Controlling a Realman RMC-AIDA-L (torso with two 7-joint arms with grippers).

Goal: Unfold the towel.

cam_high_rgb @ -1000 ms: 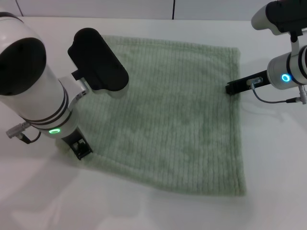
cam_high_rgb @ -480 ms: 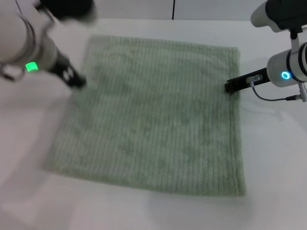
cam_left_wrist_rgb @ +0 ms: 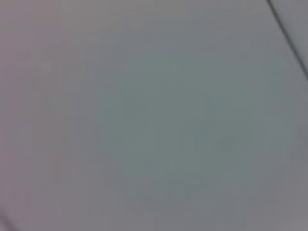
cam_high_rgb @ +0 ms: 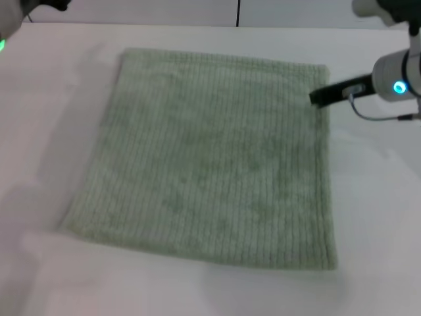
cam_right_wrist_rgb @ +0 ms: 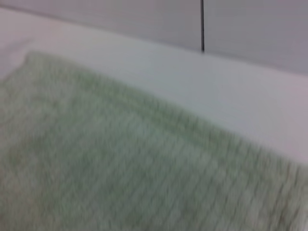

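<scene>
The pale sage-green ribbed towel [cam_high_rgb: 210, 158] lies spread flat on the white table [cam_high_rgb: 381, 217], roughly square, with its hemmed edge along the right side. My right gripper [cam_high_rgb: 320, 97] hovers at the towel's right edge near the far right corner. The towel also fills the lower part of the right wrist view [cam_right_wrist_rgb: 120, 168]. Of my left arm only a sliver [cam_high_rgb: 5, 26] shows at the far left corner of the head view; its gripper is out of view. The left wrist view shows only a plain grey surface.
White table [cam_right_wrist_rgb: 202, 91] surrounds the towel on all sides. A grey back wall with a dark vertical seam [cam_high_rgb: 237, 12] runs behind the table. A thin cable [cam_high_rgb: 378, 118] hangs from the right wrist.
My left arm has let go of the towel's near left corner and swung up and away to the far left. The right gripper has risen a little at the towel's right edge.
</scene>
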